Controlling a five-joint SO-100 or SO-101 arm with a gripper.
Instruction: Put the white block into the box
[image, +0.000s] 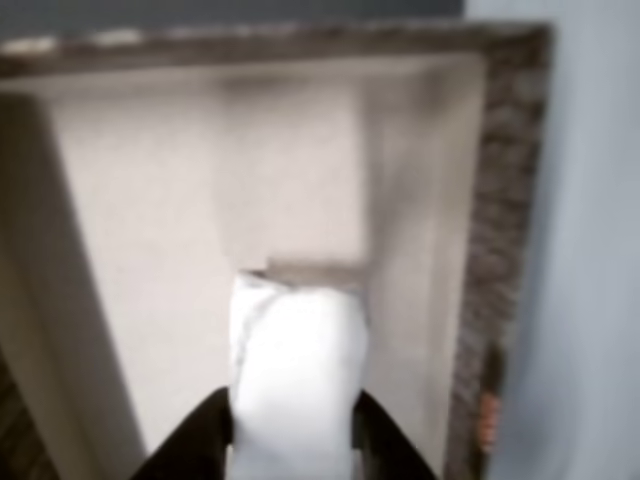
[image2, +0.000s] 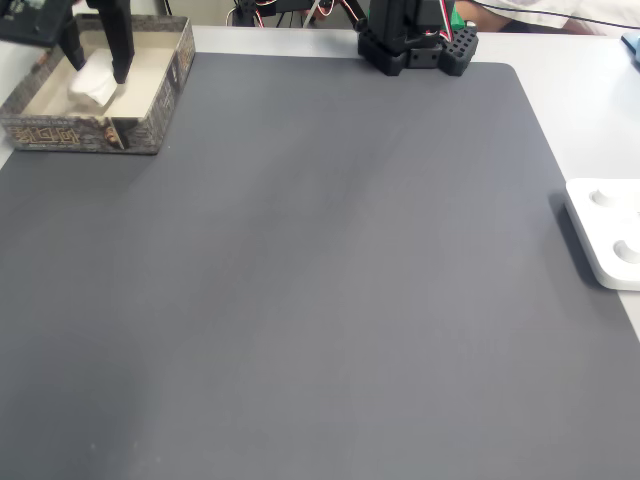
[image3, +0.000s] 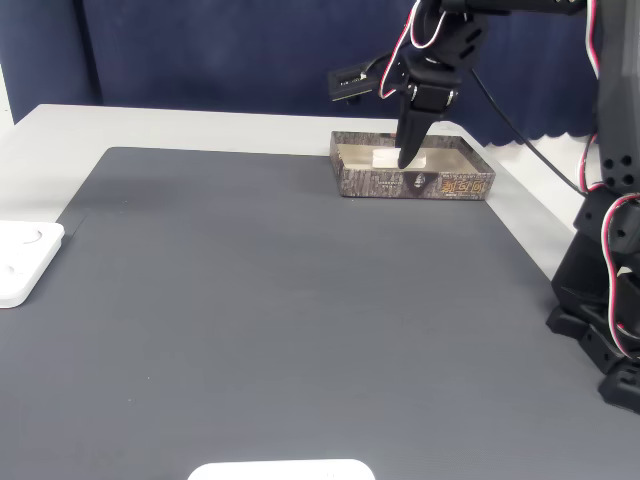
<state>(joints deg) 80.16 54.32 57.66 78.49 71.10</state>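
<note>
Inside the box (image2: 165, 95), at the mat's eleven o'clock corner in a fixed view, we see the gripper (image2: 95, 78) reaching down with the white block (image2: 92, 85) between its two dark fingers. In the other view the block (image: 298, 385) fills the six o'clock part of the picture, the jaws closed against its two sides, with the box's cream floor and speckled rim (image: 500, 210) around it. In a fixed view from the side, we see the gripper (image3: 408, 158) dipping into the box (image3: 440, 185). The grey mat (image2: 320, 300) lies beneath, and a flat white device (image2: 610, 235) sits at its three o'clock edge.
</note>
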